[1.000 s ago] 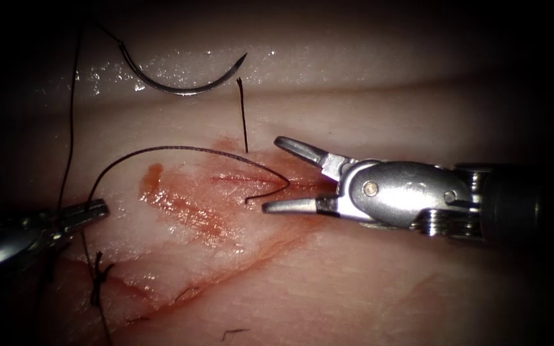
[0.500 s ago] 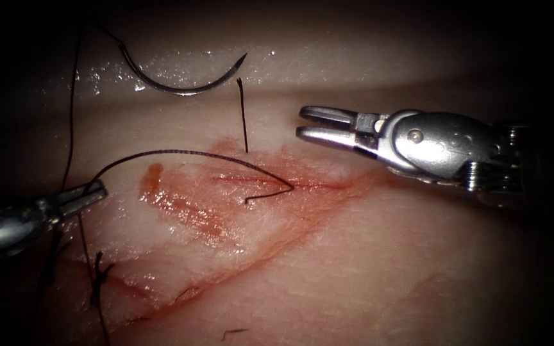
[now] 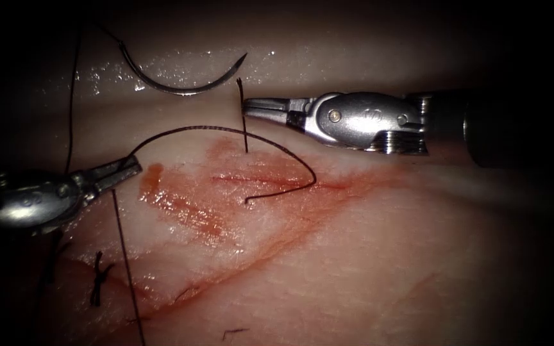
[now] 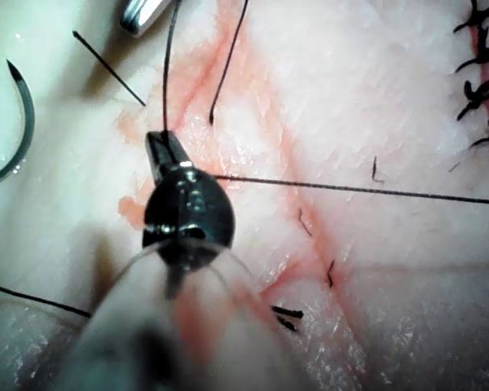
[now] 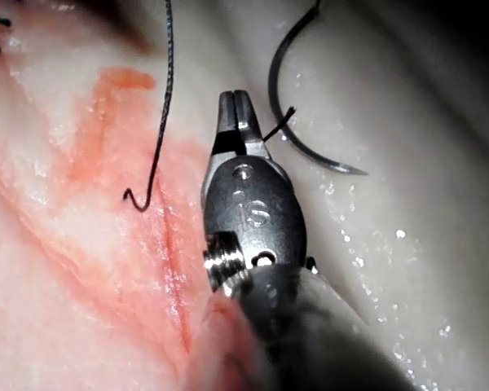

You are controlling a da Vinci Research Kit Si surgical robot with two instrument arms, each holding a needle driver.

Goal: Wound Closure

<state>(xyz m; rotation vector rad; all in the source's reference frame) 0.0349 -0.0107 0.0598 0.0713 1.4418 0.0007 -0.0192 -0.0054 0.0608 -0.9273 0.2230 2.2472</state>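
Curved steel needle [image 3: 177, 83] free on glistening tissue [image 3: 367, 256] — left tool [image 3: 126, 169] pinching braided thread [image 3: 226, 130]

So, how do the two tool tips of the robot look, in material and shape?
Both are polished silver metal. The right arm's claw has two slim tapered jaws on a rounded wrist body with a round pivot pin and grooved pulley discs, ahead of a dark shaft. The left arm's claw is similar, with a rounded body; it looks dark from behind.

Needle [image 3: 181, 80] lies free on the tissue [image 3: 367, 256], far of the cut [image 3: 258, 181]; left end effector [image 3: 120, 173] left, right end effector [image 3: 258, 106] right.
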